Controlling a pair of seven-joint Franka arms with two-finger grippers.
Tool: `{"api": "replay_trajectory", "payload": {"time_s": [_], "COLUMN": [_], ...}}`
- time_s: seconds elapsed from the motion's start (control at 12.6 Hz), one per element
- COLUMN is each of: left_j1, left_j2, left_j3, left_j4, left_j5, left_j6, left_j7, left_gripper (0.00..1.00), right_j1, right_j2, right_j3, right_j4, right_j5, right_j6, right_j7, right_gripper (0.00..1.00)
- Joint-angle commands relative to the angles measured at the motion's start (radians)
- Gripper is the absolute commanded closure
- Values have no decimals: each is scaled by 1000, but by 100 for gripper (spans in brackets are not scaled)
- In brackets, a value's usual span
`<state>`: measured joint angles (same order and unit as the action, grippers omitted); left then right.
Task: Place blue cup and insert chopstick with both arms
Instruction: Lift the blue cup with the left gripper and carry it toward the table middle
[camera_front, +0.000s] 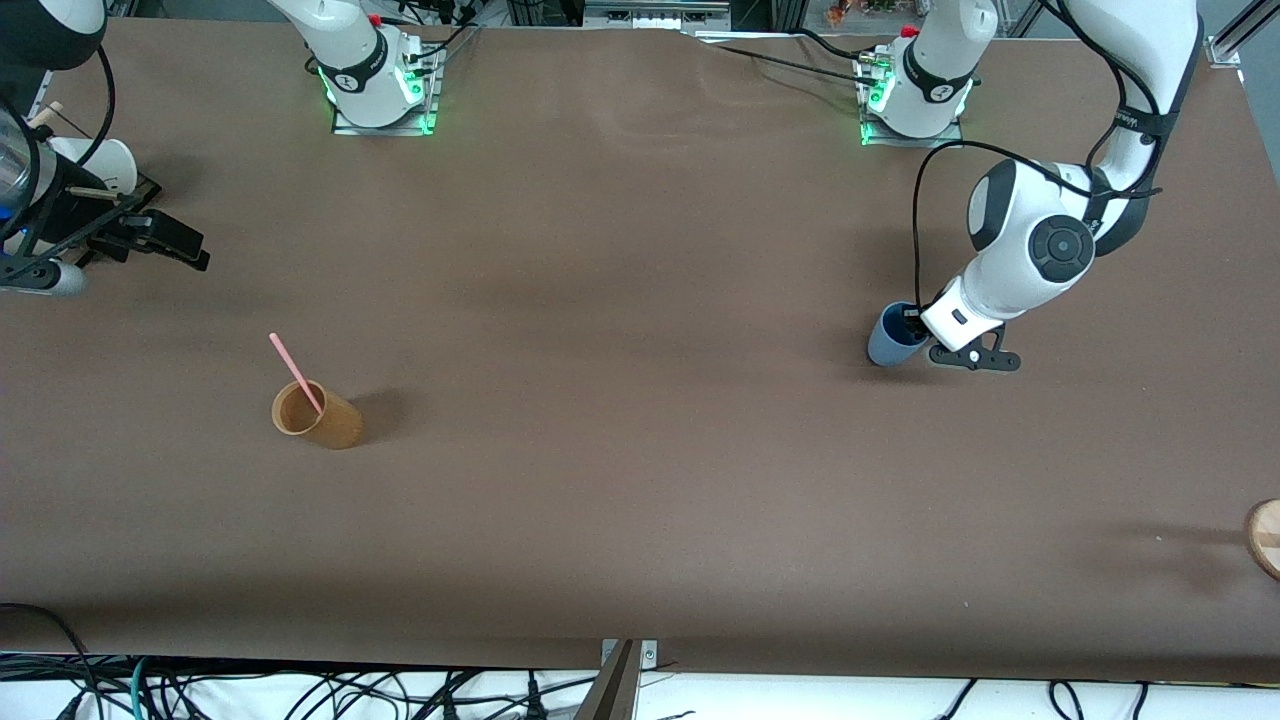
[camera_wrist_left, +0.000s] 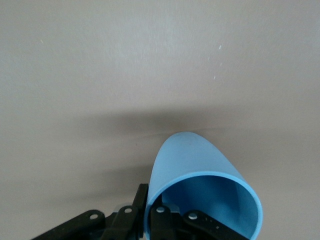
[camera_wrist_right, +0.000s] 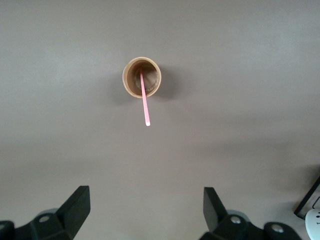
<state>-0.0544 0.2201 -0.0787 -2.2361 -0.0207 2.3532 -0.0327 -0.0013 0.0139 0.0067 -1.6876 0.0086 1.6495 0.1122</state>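
The left end effector (camera_front: 918, 328) is pinching the blue cup (camera_front: 893, 340) by its rim, one finger inside the mouth and one outside, toward the left arm's end of the desk (camera_front: 640, 300). In the front view the cup sits at about three o'clock from the desk's middle. Whether it has left the surface I cannot tell. So the grasp looks made, but the placing is not yet done.

The chopstick (camera_front: 296, 373) stands in the orange-brown cup (camera_front: 318, 415) at about eight o'clock from the desk's middle, leaning toward eleven o'clock. It has to be taken out and put into the blue cup; that step is untouched. The right end effector (camera_wrist_right: 146, 212) hangs with its fingers spread wide and empty, above the right arm's end of the desk, looking down at the orange-brown cup; the right arm waits.

The left wrist view alone shows the rim caught between the fingers (camera_wrist_left: 159, 212). The right wrist view shows the spread jaws. Only the front view shows both cups well apart, plus a white paper cup (camera_front: 100, 165) near ten o'clock.
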Motion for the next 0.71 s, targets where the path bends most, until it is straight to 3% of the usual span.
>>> {"api": "replay_trajectory", "payload": {"time_s": [0.0, 0.4, 0.63], "left_j1": [-5, -39, -132], "left_j2": [-24, -1, 40], "left_j3": [5, 0, -1], "left_j4": [128, 330, 436], "left_j5": [8, 7, -5], "left_j6": [-164, -299, -347], "left_j7": [-9, -15, -108], "left_gripper": [100, 100, 100], "right_j1": [-8, -9, -8], "right_j2": [3, 3, 3], "right_j3": [6, 6, 6], "right_j4": [16, 16, 16], "right_j5": [13, 13, 13], "right_j6": [-5, -5, -5], "right_j7": [3, 3, 3], "right_gripper": [0, 0, 0]}}
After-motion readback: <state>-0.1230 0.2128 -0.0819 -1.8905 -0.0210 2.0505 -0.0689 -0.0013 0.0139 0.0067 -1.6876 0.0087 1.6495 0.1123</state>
